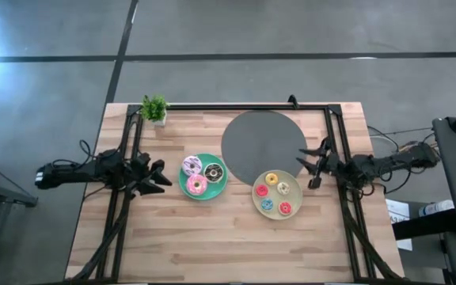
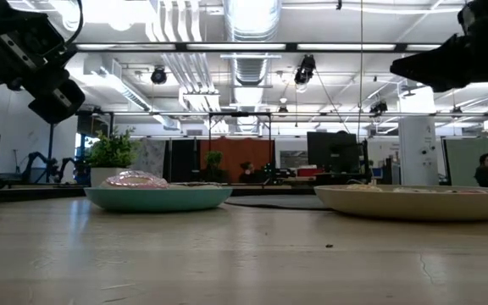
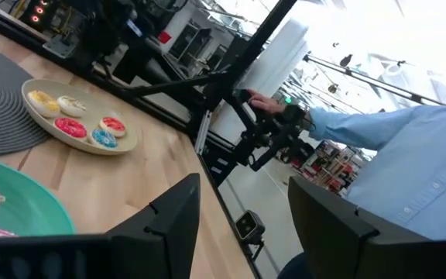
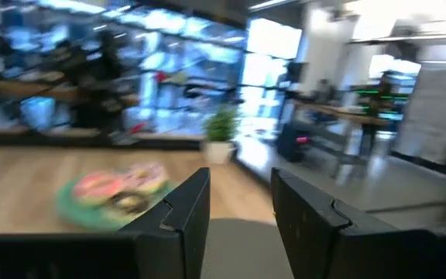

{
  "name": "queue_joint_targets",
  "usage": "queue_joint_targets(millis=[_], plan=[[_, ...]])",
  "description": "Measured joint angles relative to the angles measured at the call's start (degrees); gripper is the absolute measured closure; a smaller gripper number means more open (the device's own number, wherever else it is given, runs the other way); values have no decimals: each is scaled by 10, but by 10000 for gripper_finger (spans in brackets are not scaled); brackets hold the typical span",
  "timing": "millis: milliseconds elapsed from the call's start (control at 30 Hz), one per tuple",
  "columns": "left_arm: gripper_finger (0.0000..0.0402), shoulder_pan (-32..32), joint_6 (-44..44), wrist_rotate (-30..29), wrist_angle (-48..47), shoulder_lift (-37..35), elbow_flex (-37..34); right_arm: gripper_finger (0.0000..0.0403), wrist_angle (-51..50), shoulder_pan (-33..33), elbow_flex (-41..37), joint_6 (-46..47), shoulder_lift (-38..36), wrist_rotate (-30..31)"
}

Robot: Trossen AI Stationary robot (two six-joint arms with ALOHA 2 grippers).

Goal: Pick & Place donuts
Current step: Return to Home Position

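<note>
Three larger donuts lie on the teal plate (image 1: 222,188): a lilac-white sprinkled one (image 1: 191,165), a chocolate one (image 1: 213,171) and a pink-iced one (image 1: 196,185). Several tiny donuts (image 1: 271,179) lie on the pale-yellow plate (image 1: 294,199). My left gripper (image 1: 158,176) hovers open just left of the teal plate, above the table. My right gripper (image 1: 313,166) hovers partly closed right of the pale-yellow plate, over the edge of the dark mat. In the left wrist view the left gripper (image 3: 242,201) holds nothing; in the right wrist view the right gripper (image 4: 242,194) points toward the teal plate (image 4: 76,209).
A dark grey round mat (image 1: 264,146) lies behind the two plates. A small potted plant (image 1: 154,108) stands at the far left corner. A black frame (image 1: 236,106) runs round the table. Bare wood lies toward the near edge. A person's hand (image 3: 262,101) and blue sleeve show beyond the table's right side.
</note>
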Motion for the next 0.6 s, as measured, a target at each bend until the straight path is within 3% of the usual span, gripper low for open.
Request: queue_joint_targets(millis=[300,600], plan=[[229,0,0,0,6,-8,-1,275,12,-167,1,0,-99,3],[229,0,0,1,11,-5,-1,275,30,-179,0,0,-99,2]])
